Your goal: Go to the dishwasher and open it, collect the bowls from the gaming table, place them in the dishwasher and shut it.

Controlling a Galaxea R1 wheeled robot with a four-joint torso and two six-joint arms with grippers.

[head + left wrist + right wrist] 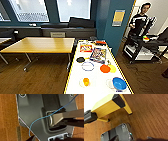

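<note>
Bowls sit on the white top of the gaming table point(75, 82), straight ahead: orange bowl point(105, 68) touching yellow bowl point(112, 68) toward the right edge, pale blue-rimmed bowl point(87, 66) near the middle. Closer in, a blue bowl point(119, 83) and a small orange cup point(86, 81). Game boxes point(98, 55) lie at the far end. Wood-topped table point(40, 45) stands to the left; a person point(140, 20) stands at the right. Right wrist view shows a yellow table corner point(109, 105) over wood floor point(149, 116). Fingers on both arms: cannot tell. Judged step: arriving to collect bowls; a reach over the table edge comes next.

four bowls point(105, 68), two game boxes point(98, 55), one gaming table point(75, 82), one person point(139, 21)
</note>
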